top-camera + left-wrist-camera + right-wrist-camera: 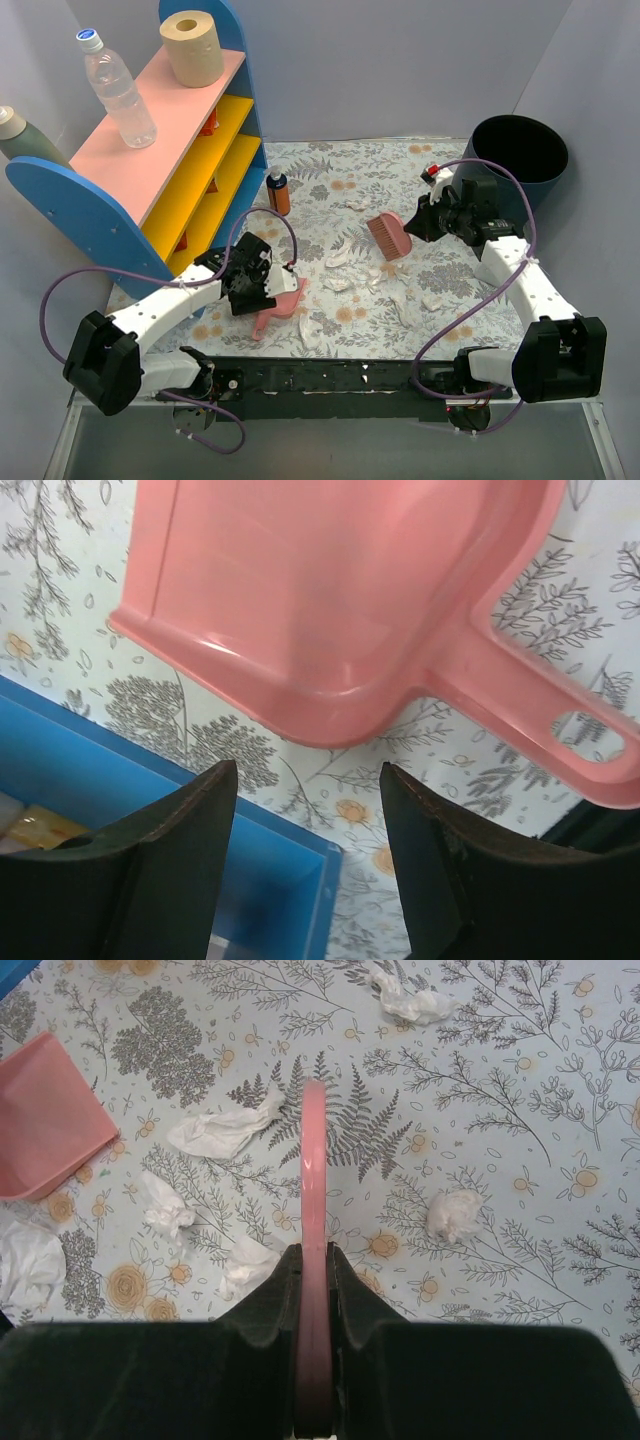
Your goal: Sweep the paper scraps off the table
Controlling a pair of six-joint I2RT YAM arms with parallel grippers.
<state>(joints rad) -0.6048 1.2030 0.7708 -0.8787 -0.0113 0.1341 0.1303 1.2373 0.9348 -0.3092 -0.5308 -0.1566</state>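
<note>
**Item 1: right gripper (pixel 313 1260).** Jaws are pressed together on the thin handle of the pink brush (pixel 388 236). The brush head sits right of centre over the table (pixel 330 165).

**Item 2: left gripper (pixel 308 775).** Fingers are spread with nothing between them. The pink dustpan (pixel 330 600) lies just beyond the tips (unheld, flat on the cloth).

**Item 3: paper scraps (pixel 225 1132).** Scattered over the middle of the cloth between brush and dustpan, with a few close to the near edge.

**Item 4: surroundings.** Dark bin (pixel 520 150) at far right, shelf (pixel 150 170) at left, orange bottle (pixel 279 192) standing beside the shelf.

**Hazards, as judged:**
- With the dustpan loose, a stroke toward it would likely shove it left rather than load it.
- Light scraps may slip under the pan's lip or skip past the bristles.
- Scraps by the near edge could be flicked off the table.
- Hard downward pressure could twist the narrow handle in the pinch.
- A wide, far-left stroke could topple the orange bottle.
</note>
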